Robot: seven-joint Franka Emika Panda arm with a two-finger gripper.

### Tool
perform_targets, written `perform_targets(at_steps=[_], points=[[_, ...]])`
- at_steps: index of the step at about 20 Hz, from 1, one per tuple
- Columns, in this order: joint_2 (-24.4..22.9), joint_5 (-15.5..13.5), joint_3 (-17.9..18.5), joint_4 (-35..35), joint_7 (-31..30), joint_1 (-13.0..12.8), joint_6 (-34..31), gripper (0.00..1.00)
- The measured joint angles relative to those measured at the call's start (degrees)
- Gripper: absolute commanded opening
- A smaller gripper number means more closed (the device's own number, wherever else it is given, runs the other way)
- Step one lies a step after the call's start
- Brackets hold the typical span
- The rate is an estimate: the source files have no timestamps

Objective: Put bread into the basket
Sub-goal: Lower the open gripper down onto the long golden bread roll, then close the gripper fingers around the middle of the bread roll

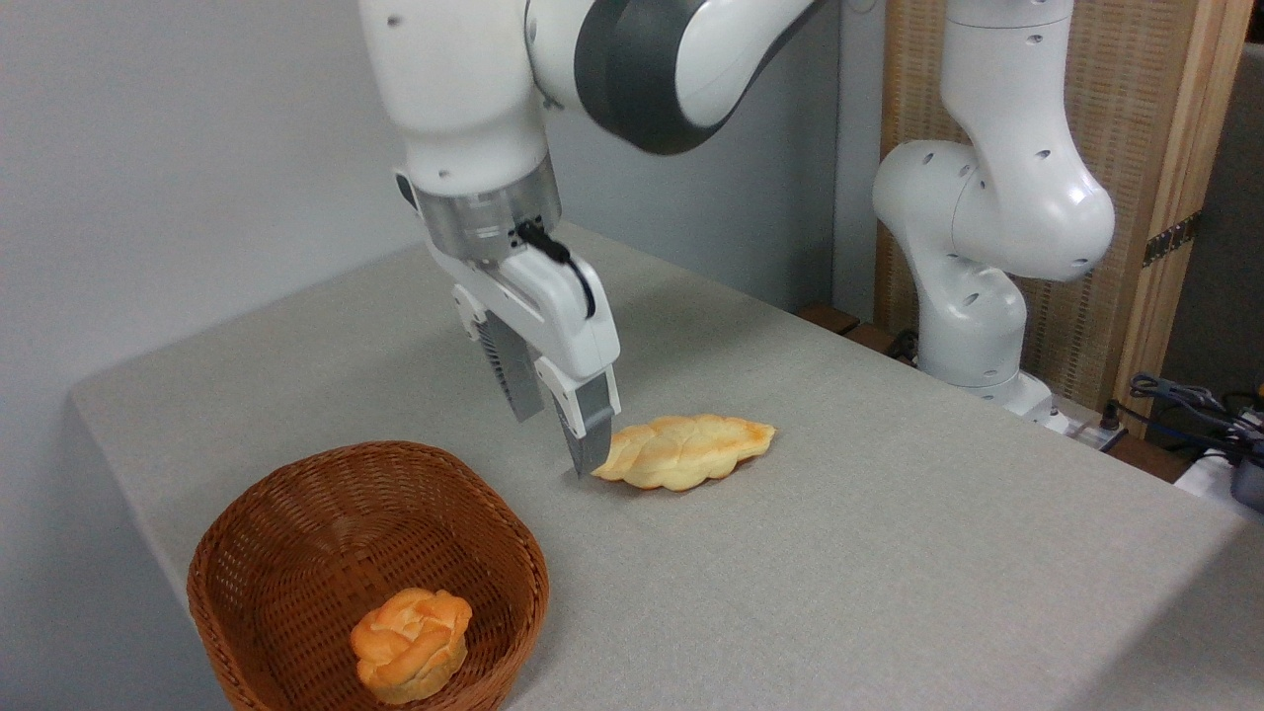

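Nearest to us we count one basket (296,533), brown woven wicker, rounded-square with deep sides, standing on the grey table (889,553) at its near left corner. Inside the basket, against its near wall, lies one small round knotted bun (411,642) of deep orange colour.

Beyond the basket and to its right we see one bread (684,450), lying flat on the table, outside the basket and apart from it. It is a long, flat braided loaf, pale golden, with pointed ends; the end away from the basket is browned, and its plaited top shows soft ridges. It lies roughly crosswise, one tip turned toward the basket side.

Between the basket and the bread, above the cloth, hangs one gripper (559,434), pointing down and somewhat tilted. We count two grey fingers (590,434): the nearer one has its tip overlapping the basket-side tip of the bread in our view, though whether it touches it we cannot tell for sure; the other finger stands farther back, behind the basket's far rim. The jaws are spread apart with nothing between them, so the claw is released.

Farther from the basket, past the bread, we see the one white arm (987,217) rising from its base at the table's far right edge, before a wooden panel (1145,118).
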Motion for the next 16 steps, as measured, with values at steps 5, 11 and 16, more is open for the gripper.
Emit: perform_targets(at_steps=[5, 11, 16], points=[[-0.62, 0.95, -0.08, -6.94, 8.0, -3.43, -0.02, 1.0], [-0.79, 2.03, -0.08, -13.03, 15.48, -4.87, -0.02, 1.0], [-0.8, 3.91, -0.09, -14.89, 15.73, -6.18, -0.02, 0.91]])
